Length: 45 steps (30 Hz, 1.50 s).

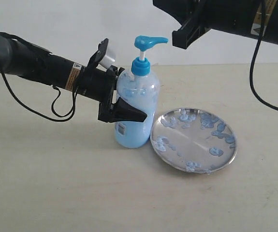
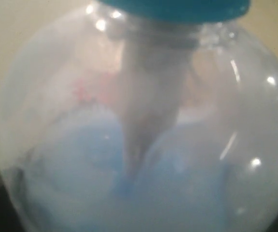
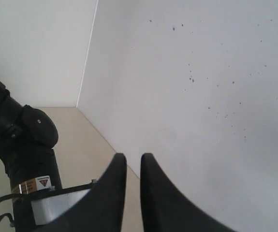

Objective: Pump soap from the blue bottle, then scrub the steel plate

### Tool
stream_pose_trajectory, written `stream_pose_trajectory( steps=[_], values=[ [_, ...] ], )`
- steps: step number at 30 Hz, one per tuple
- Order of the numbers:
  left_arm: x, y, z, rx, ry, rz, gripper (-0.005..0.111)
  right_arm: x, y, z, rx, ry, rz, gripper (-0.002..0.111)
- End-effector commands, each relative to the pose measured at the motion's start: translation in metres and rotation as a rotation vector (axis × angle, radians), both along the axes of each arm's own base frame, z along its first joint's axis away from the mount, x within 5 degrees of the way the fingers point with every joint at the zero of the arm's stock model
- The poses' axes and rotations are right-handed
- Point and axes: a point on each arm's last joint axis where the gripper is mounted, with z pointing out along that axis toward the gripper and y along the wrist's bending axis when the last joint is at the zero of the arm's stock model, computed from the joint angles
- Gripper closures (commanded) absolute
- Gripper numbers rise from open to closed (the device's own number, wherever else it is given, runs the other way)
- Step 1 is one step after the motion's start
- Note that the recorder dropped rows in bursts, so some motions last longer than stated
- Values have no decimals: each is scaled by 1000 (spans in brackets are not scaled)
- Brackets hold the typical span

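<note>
While L claw [image 1: 129, 99] clamps blue bottle [image 1: 144, 89], label [image 1: 121, 128] too small to read, R claw [image 3: 134, 159] is near-shut & empty.

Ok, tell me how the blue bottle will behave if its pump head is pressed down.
The blue bottle is tall with a wide base, so alone it would probably stay upright; the left gripper clamped round its body should steady it. It holds plenty of soap, so it is likely heavy for its size. The smooth clear plastic may slip a little.
</note>
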Motion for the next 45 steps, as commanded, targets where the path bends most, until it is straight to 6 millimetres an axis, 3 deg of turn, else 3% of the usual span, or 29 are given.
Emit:
stream_pose_trajectory(
  steps=[1,7,11,26,45],
  values=[
    [-4,-6,18,-83,10,-47,102,1,1,2,21,24,-8,107],
    [-5,-9,18,-82,10,-51,102,-1,25,-9,-6,85,18,107],
    [-5,-9,18,-82,10,-51,102,4,22,-16,1,182,-47,107],
    [-5,-9,18,-81,9,-51,102,7,30,-32,23,279,-14,107],
    [-5,-9,18,-81,9,-51,102,8,27,-45,-12,423,-66,107]
  ],
)
